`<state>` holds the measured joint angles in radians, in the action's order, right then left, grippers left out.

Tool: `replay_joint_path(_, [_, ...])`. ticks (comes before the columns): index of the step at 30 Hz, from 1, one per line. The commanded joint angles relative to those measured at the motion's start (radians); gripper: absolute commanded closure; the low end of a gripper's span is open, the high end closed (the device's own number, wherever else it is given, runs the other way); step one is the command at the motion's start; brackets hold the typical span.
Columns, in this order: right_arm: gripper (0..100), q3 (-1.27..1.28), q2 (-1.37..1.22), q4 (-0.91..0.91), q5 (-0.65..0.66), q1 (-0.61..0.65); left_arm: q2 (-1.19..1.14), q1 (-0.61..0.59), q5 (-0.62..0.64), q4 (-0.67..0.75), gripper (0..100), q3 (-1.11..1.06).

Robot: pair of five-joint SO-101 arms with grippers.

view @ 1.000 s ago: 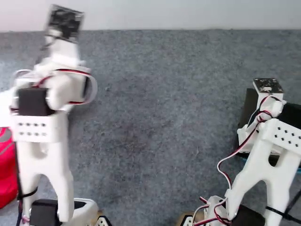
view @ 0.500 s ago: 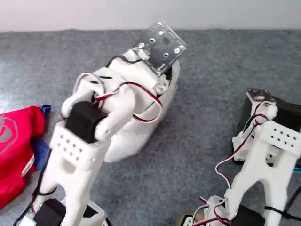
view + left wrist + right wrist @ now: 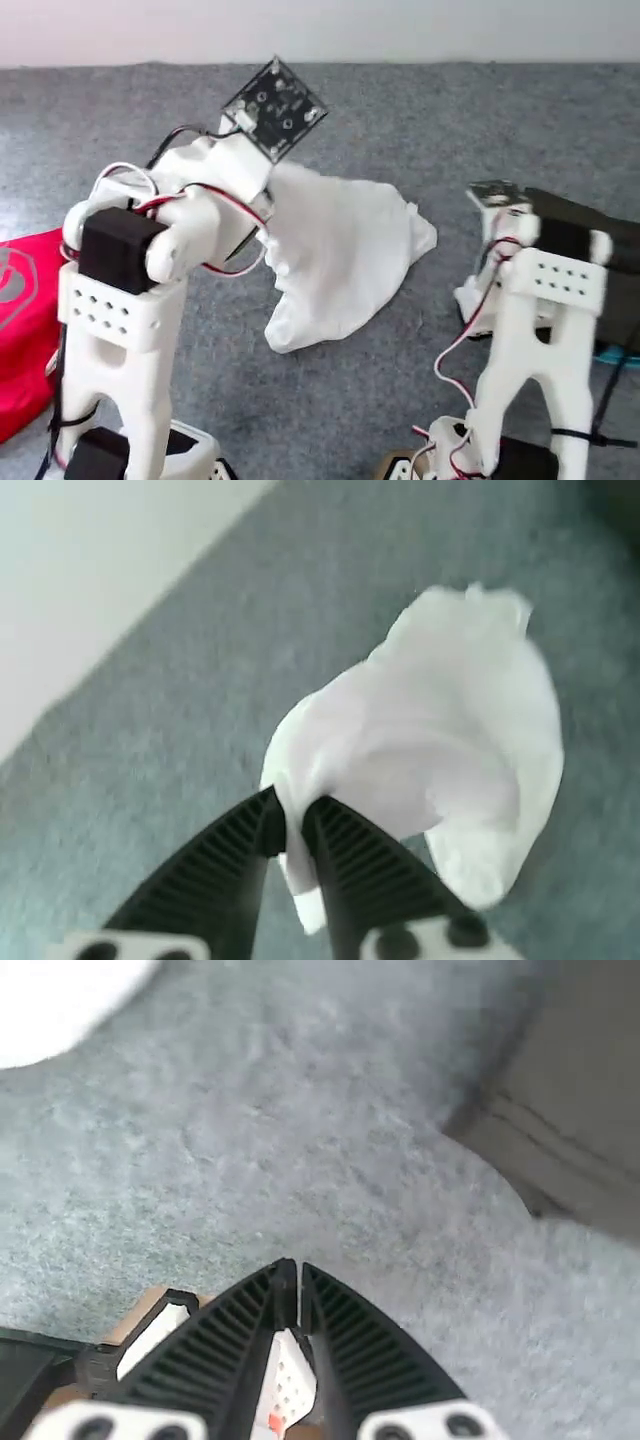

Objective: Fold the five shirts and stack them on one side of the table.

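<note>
Two claws: left gripper [image 3: 291, 805] pinches a crumpled white cloth shirt [image 3: 345, 250], right gripper [image 3: 296, 1270] sits closed, empty; the high view adds a red fabric shirt [image 3: 20, 330] at nine o'clock.

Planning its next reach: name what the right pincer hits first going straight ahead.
Probably bare grey mat: the right pincer points between the white shirt and the dark folded cloth, in line with neither. Depth is unclear.

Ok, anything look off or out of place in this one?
Only the white shirt: it sits crumpled in a heap mid-table, one edge pinched in the left claw, not spread flat for folding. Nothing looks damaged or spilled.
</note>
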<state>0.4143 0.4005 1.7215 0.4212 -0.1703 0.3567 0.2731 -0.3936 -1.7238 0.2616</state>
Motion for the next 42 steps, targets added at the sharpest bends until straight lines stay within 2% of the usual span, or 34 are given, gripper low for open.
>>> replay_joint_path(1, [99.0, -0.003, 0.021, -0.11, -0.011, 0.085, 0.057, -0.114, -0.055, -0.023, 99, -0.114])
replay_joint_path(6, [99.0, -0.002, -0.012, -0.335, -0.008, 0.127, 0.104, -0.241, -0.178, -0.017, 99, -0.38])
replay_joint_path(10, [99.0, -0.011, -0.133, -0.46, -0.003, 0.142, 0.132, -0.339, -0.195, 0.083, 99, -0.555])
replay_joint_path(13, [98.8, -0.089, -0.251, -0.469, -0.003, 0.16, 0.152, -0.4, -0.193, 0.161, 98, -0.636])
replay_joint_path(15, [95.6, -0.178, -0.335, -0.441, -0.003, 0.174, 0.163, -0.431, -0.193, 0.193, 95, -0.674])
replay_joint_path(19, [78.6, -0.419, -0.507, -0.309, -0.003, 0.186, 0.187, -0.47, -0.19, 0.219, 87, -0.717])
replay_joint_path(22, [71.7, -0.646, -0.638, -0.193, 0.006, 0.185, 0.226, -0.468, -0.19, 0.213, 87, -0.722])
replay_joint_path(27, [74.9, -1.016, -0.877, 0.016, 0.204, 0.2, 0.302, -0.465, -0.189, 0.212, 87, -0.723])
replay_joint_path(30, [77.1, -1.178, -0.99, 0.077, 0.247, 0.22, 0.331, -0.465, -0.187, 0.212, 87, -0.725])
replay_joint_path(37, [77.3, -1.217, -1.053, 0.074, 0.252, 0.329, 0.376, -0.468, -0.187, 0.218, 87, -0.789])
replay_joint_path(42, [77.4, -1.22, -1.141, 0.067, 0.293, 0.351, 0.419, -0.47, -0.187, 0.218, 87, -0.843])
